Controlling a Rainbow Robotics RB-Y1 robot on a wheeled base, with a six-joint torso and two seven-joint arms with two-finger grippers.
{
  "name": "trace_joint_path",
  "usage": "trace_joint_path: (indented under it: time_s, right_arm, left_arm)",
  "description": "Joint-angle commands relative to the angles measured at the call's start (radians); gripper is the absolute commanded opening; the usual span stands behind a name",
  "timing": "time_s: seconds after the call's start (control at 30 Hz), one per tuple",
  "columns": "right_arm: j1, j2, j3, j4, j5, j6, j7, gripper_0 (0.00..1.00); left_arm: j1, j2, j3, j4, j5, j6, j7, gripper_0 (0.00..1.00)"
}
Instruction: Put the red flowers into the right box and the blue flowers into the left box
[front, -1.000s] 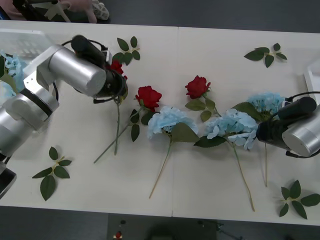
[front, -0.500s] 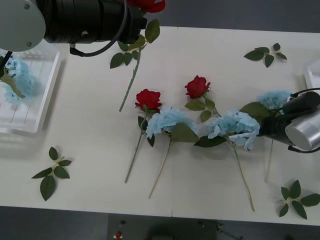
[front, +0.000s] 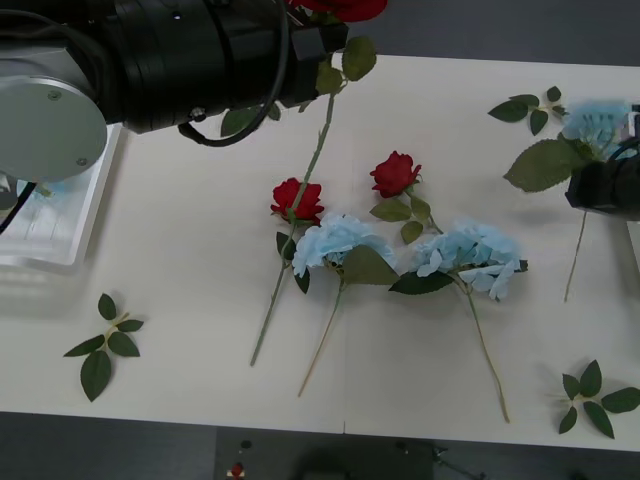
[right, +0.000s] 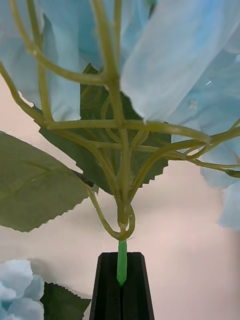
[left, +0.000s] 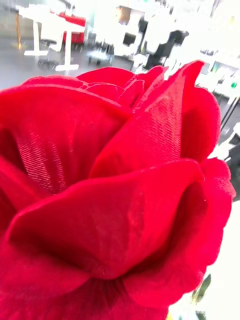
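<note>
Left gripper (front: 325, 40) is clenched on a red rose (front: 340, 8), lifted high at far centre, stem dangling. Right gripper (right: 121, 280) pinches a blue flower (front: 597, 118) stem, raised at far right. I'd cross them carefully, one arm at a time, so stems don't snag the flowers on the table (front: 180, 290).

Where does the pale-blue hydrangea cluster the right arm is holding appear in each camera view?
Front view: pale-blue hydrangea cluster at right edge, lifted, stem hanging.
Right wrist view: its petals and branching stem above the right gripper, shut on the stem.
Left wrist view: not there; a red rose.
Shared landmark: its big green leaf.
</note>
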Motion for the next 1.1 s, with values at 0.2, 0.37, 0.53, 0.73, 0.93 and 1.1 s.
trace_joint_path:
  time_s: [0.2, 0.37, 0.53, 0.73, 0.93, 1.1]
  right_arm:
    - [0.082, -0.134, -0.178, -0.021, -0.324, -0.072, 0.5, 0.0]
    - [0.106, -0.157, -0.176, 0.024, -0.412, -0.118, 0.538, 0.0]
    - [0.106, -0.157, -0.175, 0.07, -0.407, -0.118, 0.543, 0.0]
    - [0.103, -0.156, -0.121, 0.14, -0.393, -0.141, 0.543, 0.0]
    - [0.08, -0.156, -0.012, 0.231, -0.373, -0.227, 0.543, 0.0]
    - [0.046, -0.157, 0.089, 0.285, -0.353, -0.299, 0.551, 0.26]
  left_arm:
    - [0.034, -0.183, 0.019, 0.046, -0.027, -0.088, 0.038, 0.0]
    - [0.031, -0.25, 0.019, 0.084, -0.047, -0.111, 0.04, 0.0]
    - [0.025, -0.266, 0.017, 0.099, -0.062, -0.118, 0.041, 0.0]
    - [0.022, -0.273, 0.019, 0.102, -0.064, -0.121, 0.053, 0.0]
    - [0.02, -0.276, 0.017, 0.107, -0.067, -0.134, 0.067, 0.0]
    - [0.011, -0.276, 0.017, 0.112, -0.067, -0.138, 0.08, 0.0]
